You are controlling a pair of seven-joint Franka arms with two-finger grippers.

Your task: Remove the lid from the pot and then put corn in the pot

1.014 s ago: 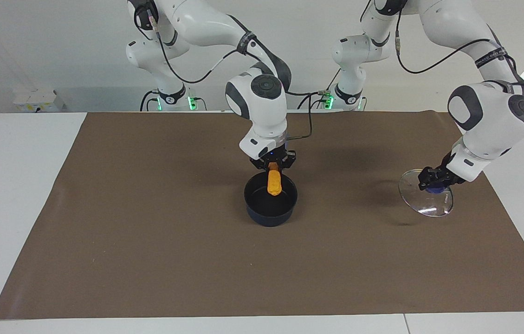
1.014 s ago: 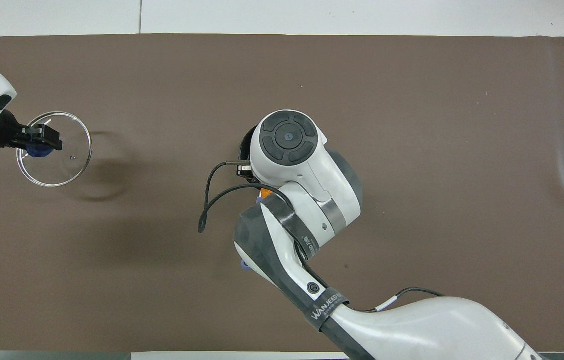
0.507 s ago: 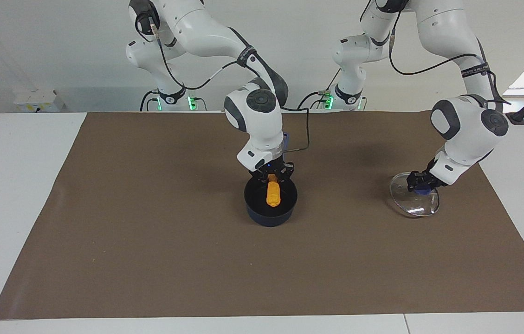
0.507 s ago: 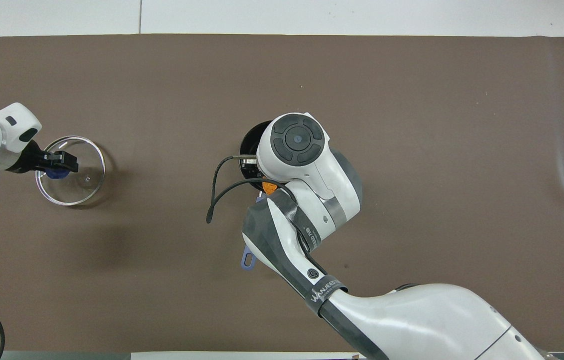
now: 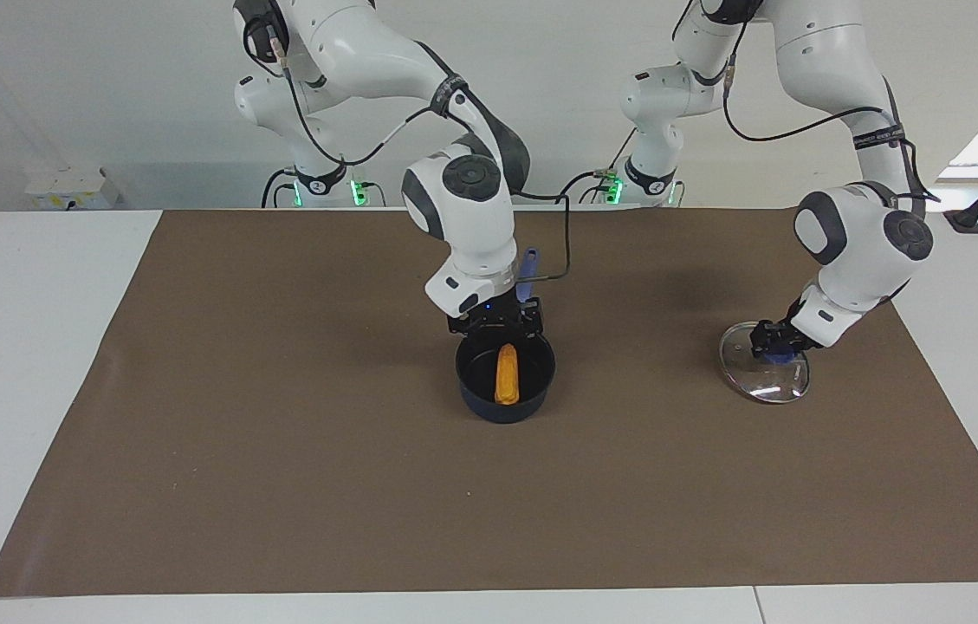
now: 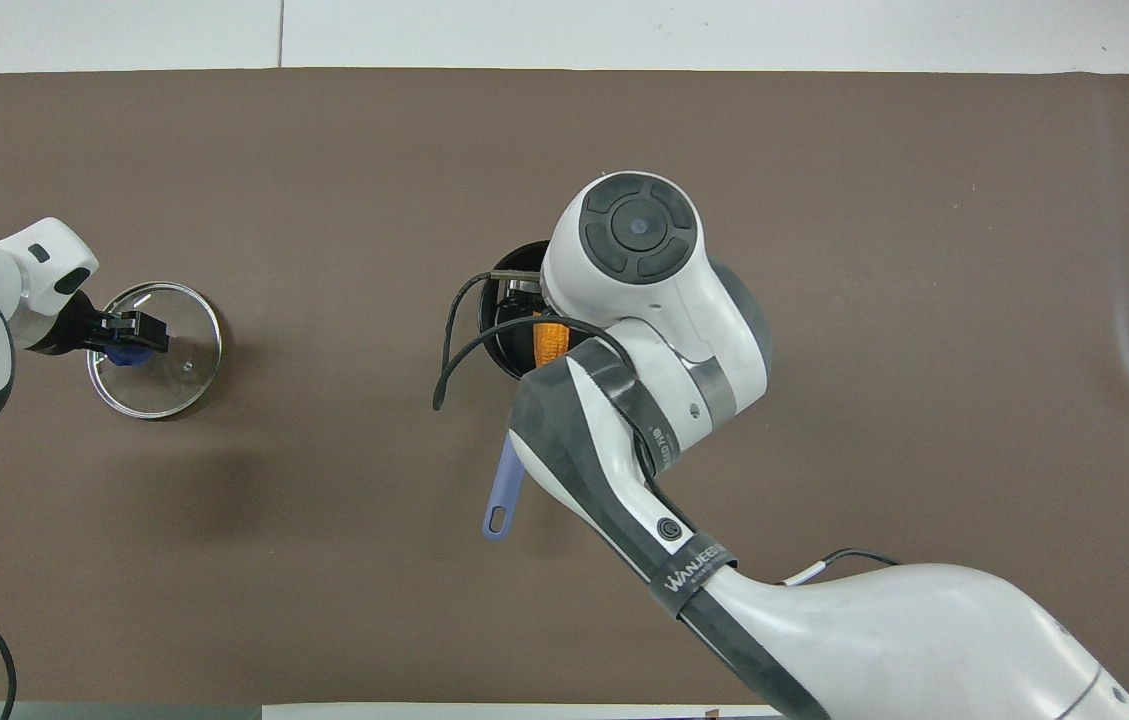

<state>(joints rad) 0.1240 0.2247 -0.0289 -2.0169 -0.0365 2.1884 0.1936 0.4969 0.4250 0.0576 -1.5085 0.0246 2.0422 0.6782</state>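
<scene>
Orange-yellow corn cob (image 5: 507, 374) is lying released inside the navy pot (image 5: 505, 396), beneath the spread right end effector (image 5: 497, 325); retraction is being called for next, while the glass lid (image 5: 764, 374) is being let go by the left end effector (image 5: 770, 342).

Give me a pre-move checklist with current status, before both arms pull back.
1. Orange-yellow corn cob inside the dark navy saucepan: ok.
2. Right gripper let go of the corn: ok, it sits just over the pot's rim with the cob lying below it.
3. Clear glass lid with blue knob off the pot, toward the left arm's end: ok.
4. Lid flat on the brown mat: cannot tell.
5. Left gripper released the knob: under way, just opening.
</scene>
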